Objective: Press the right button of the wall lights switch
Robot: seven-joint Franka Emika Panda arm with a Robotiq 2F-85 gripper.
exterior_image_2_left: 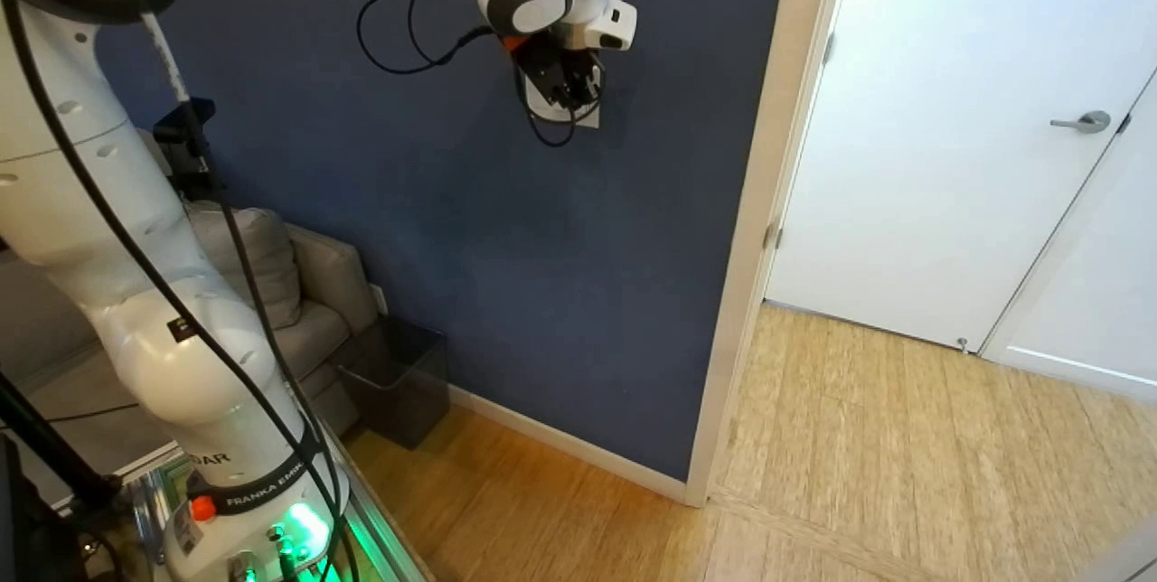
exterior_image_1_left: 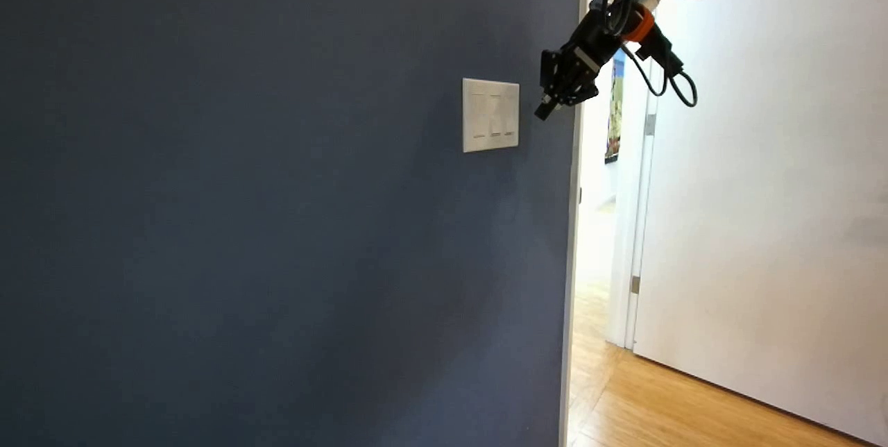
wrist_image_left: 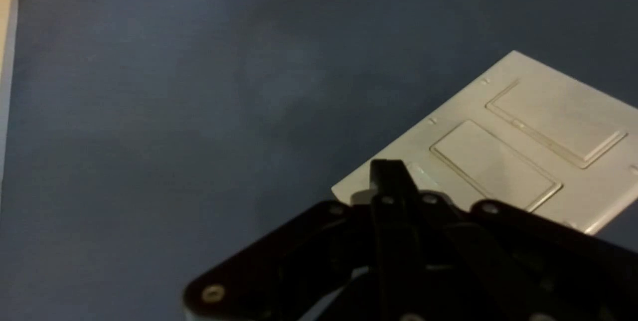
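Observation:
The white wall light switch [exterior_image_1_left: 490, 115] has three flat buttons side by side on the dark blue wall. In an exterior view its right button [exterior_image_1_left: 510, 114] is the one nearest the door frame. In an exterior view the switch [exterior_image_2_left: 587, 119] is partly covered by the gripper [exterior_image_2_left: 577, 94] and cables. In the wrist view the switch [wrist_image_left: 543, 111] lies tilted, and the right button [wrist_image_left: 422, 179] is mostly hidden behind the fingers. My gripper [wrist_image_left: 389, 169] is shut and empty, its fingertips in front of that button. In an exterior view the gripper [exterior_image_1_left: 544, 111] appears apart from the switch.
A door frame [exterior_image_1_left: 574, 225] stands just right of the switch, with a white door [exterior_image_1_left: 756, 190] beyond. Loose black cables [exterior_image_2_left: 425, 40] hang from the arm. A grey sofa [exterior_image_2_left: 316, 293] and a dark bin [exterior_image_2_left: 398, 383] stand below along the wall [exterior_image_2_left: 560, 293].

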